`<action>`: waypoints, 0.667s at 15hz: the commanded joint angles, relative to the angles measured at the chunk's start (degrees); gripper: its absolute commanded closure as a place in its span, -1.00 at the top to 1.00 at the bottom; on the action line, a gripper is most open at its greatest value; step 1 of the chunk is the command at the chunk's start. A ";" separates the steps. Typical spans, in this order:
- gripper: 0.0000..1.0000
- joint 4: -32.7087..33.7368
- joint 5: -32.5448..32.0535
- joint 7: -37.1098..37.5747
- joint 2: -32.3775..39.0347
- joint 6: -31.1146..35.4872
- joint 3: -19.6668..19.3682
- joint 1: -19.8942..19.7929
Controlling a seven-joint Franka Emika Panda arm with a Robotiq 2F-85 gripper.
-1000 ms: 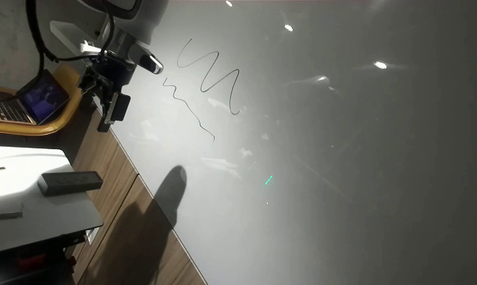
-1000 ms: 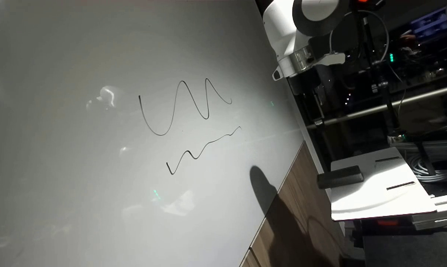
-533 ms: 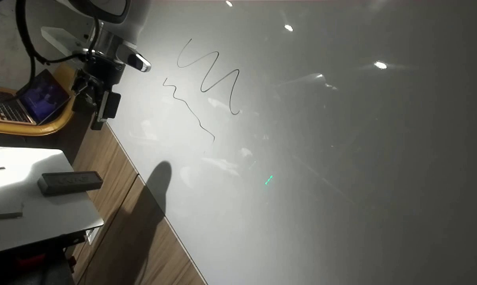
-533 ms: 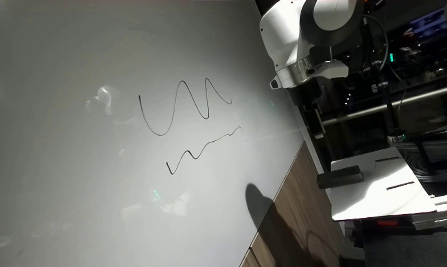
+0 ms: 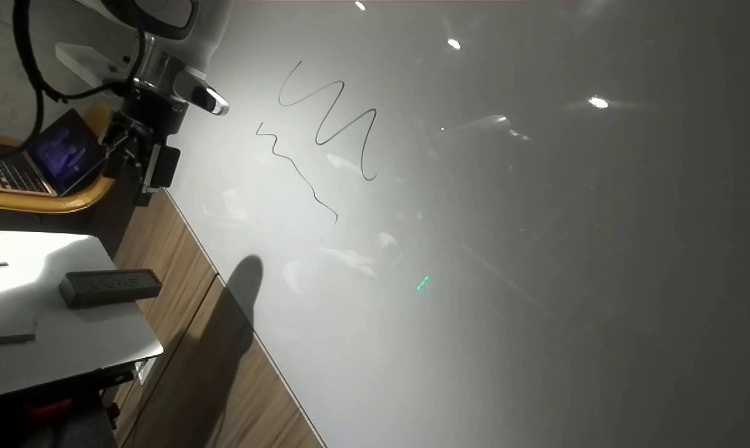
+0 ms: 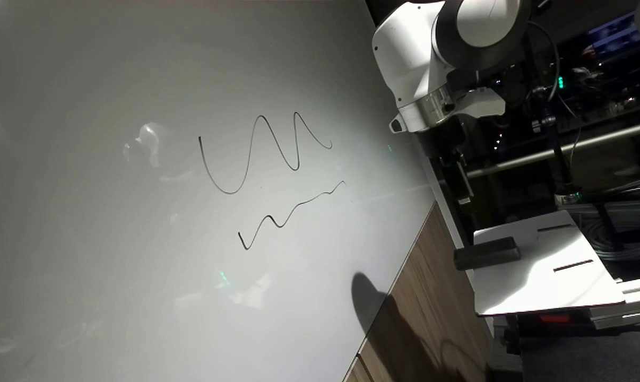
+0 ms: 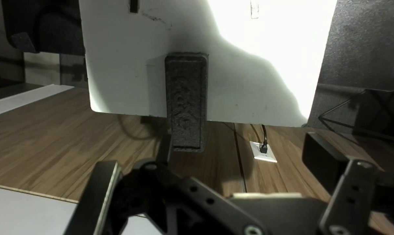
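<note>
Dark grey and oblong, the eraser lies flat on a white shelf, one end reaching past the shelf's edge on the side towards the board; raised lettering runs along its top. The gripper is near the eraser, with a gap between the two, and its fingers stand wide apart. In an exterior view its tips sink into the dark background, so their exact outline there is hard to make out. The arm, white and black, comes in beside the board, with a thick black cable looping near the wrist. Two thin black marks run across the board: a wide, rolling curve and a smaller, more jagged squiggle. Bright spots of light show on its glossy face, and a rounded shadow falls across its edge and the wood next to it. In the wrist view an outlet holding a black plug is set in the wood beyond the shelf. A laptop with a lit screen sits on a yellow chair in an exterior view.
</note>
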 commanded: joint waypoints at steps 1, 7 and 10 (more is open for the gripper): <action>1.00 -0.10 -2.93 1.45 2.59 1.02 -0.61 -1.92; 1.00 -0.37 -3.02 -0.15 7.08 4.27 -3.59 -3.91; 1.00 -0.47 -3.21 -0.37 10.71 8.50 -3.85 -3.67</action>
